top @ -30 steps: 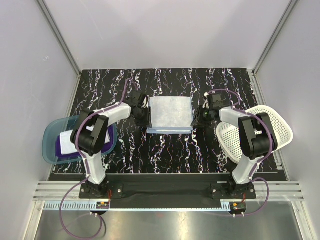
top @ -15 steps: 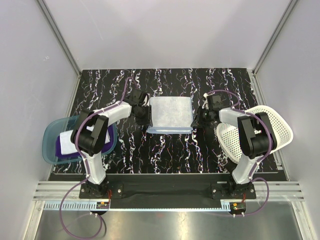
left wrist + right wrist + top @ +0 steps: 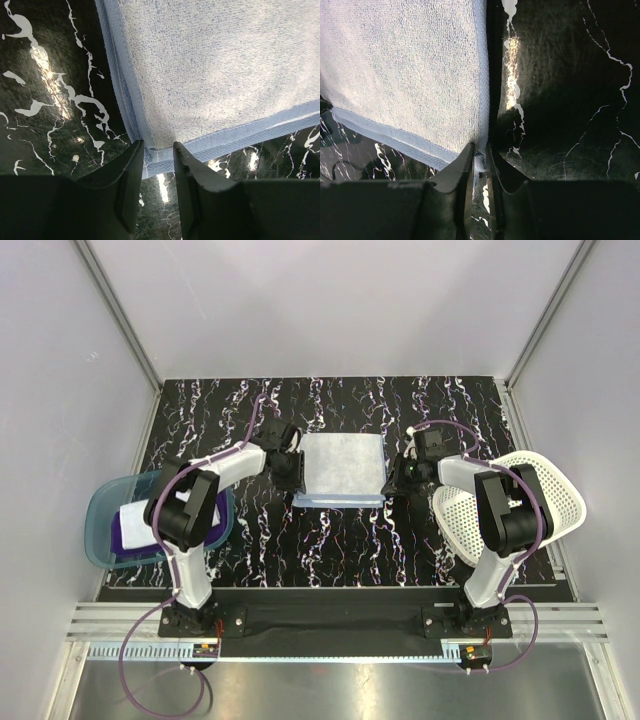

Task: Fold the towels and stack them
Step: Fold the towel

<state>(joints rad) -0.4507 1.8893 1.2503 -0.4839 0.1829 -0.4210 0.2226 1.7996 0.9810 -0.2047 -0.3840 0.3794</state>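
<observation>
Left wrist: nubby blue terry towel (image 3: 215,65)

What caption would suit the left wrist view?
The left gripper has its open fingers around one corner of the light blue towel lying on the black marbled table.

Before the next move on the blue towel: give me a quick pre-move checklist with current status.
1. Left gripper on the near-left corner of the light blue towel: ok, the corner sits between its fingers.
2. Right gripper on the near-right corner: ok, pinched.
3. All layers caught in each grip: cannot tell.
4. Towel lying flat, unwrinkled: ok.
5. Teal tub and white basket apart from the towel: ok.
</observation>
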